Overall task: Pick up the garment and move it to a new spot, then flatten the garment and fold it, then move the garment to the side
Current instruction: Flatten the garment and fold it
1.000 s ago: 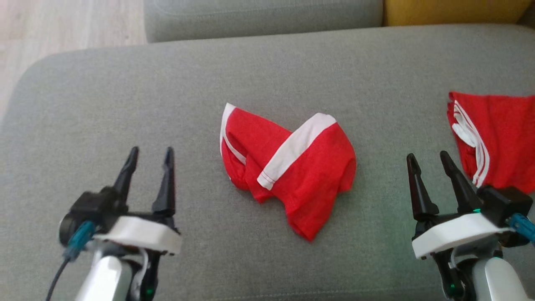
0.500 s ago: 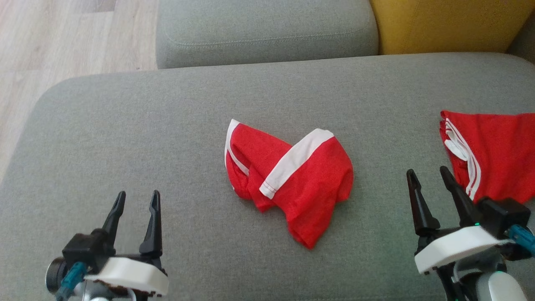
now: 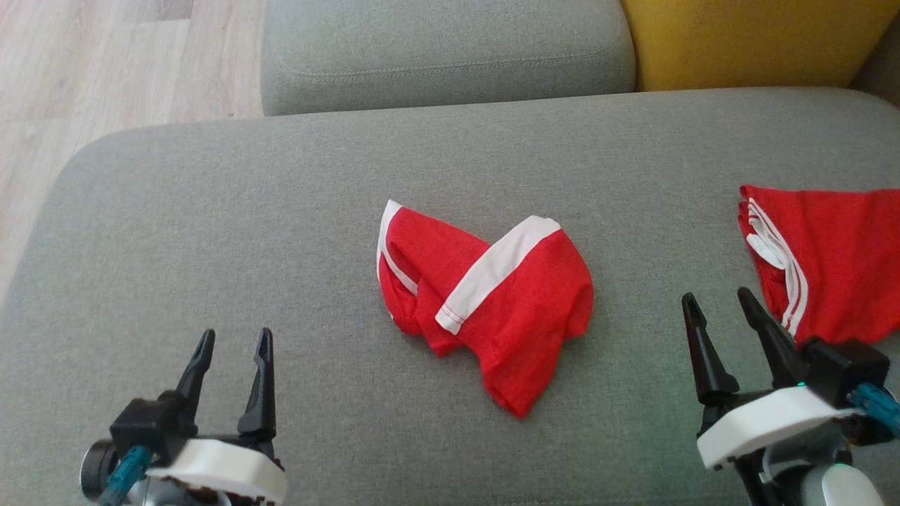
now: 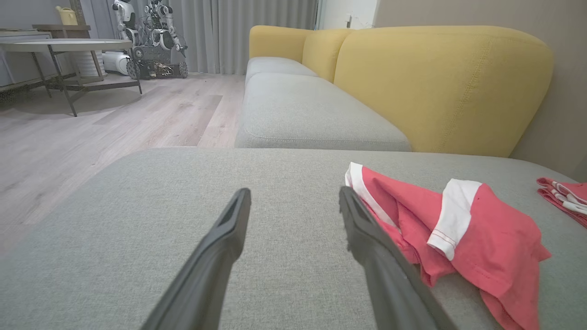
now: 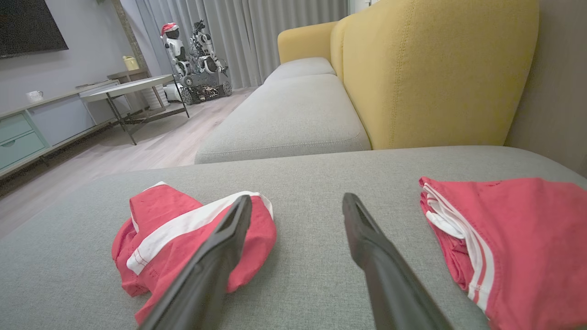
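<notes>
Sofa cushion (image 3: 211,211), crumpled red garment (image 3: 506,316) centred: likely soft, light; best pinched at white band (image 3: 496,263). Wide, empty: left claw (image 3: 236,333) seven o'clock, right claw (image 3: 716,295) four o'clock.

You are looking across a wide grey seat cushion (image 3: 211,211). Beyond its far edge sits a second grey cushion (image 3: 443,56), with a yellow backrest (image 3: 759,42) to its right. At the right edge, a folded red garment with white stripes (image 3: 837,260) lies flat on the near cushion. Pale wood floor (image 3: 105,63) runs off to the left. Further back you can see a table on dark metal legs (image 5: 128,87), a white robot in a red cap (image 5: 173,48) before grey curtains (image 5: 257,32), and a sideboard with teal drawers (image 5: 27,133) carrying a white cup (image 5: 34,95).
</notes>
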Controlling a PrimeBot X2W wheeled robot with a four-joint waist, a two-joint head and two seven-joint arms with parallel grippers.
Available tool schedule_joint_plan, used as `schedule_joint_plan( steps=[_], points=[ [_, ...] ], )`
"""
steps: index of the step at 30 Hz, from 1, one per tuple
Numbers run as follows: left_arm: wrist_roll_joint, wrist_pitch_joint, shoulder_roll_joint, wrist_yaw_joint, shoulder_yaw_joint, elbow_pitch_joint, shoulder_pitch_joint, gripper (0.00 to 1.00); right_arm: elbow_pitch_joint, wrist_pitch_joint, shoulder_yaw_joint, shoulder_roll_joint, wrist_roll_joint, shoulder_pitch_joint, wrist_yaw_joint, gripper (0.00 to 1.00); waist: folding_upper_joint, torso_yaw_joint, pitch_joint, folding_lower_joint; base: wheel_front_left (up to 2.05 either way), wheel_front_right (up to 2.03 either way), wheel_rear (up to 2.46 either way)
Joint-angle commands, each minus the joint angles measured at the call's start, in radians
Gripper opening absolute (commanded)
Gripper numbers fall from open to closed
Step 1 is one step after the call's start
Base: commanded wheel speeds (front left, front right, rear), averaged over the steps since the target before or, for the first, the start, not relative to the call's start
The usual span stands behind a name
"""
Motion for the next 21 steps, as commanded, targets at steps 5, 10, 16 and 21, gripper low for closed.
schedule_joint_plan(
  steps=[5,10,16,21],
  points=[
    [0.007,-0.003,0.021,0.011,0.033,-0.032,-0.041,1.0,-0.04,-0.001,0.023,-0.013,-0.001,-0.025,-0.001,1.0,0.0,0.0,0.001,0.0,0.0,0.0,0.0],
    [0.019,0.012,0.023,0.005,0.009,-0.042,-0.07,1.0,-0.045,0.001,0.018,-0.01,0.0,-0.026,-0.001,1.0,0.0,0.006,0.015,0.0,0.0,0.0,0.0],
    [0.018,0.059,-0.012,-0.077,-0.082,-0.001,-0.198,1.0,-0.051,0.001,0.009,-0.007,0.0,-0.051,-0.001,1.0,0.0,-0.001,0.066,0.0,0.0,0.0,0.0],
    [0.009,0.118,-0.08,-0.161,-0.186,0.099,-0.314,1.0,-0.042,-0.005,0.026,-0.006,0.003,-0.078,-0.001,1.0,0.0,-0.036,0.109,0.0,0.0,0.0,0.0]
  ],
)
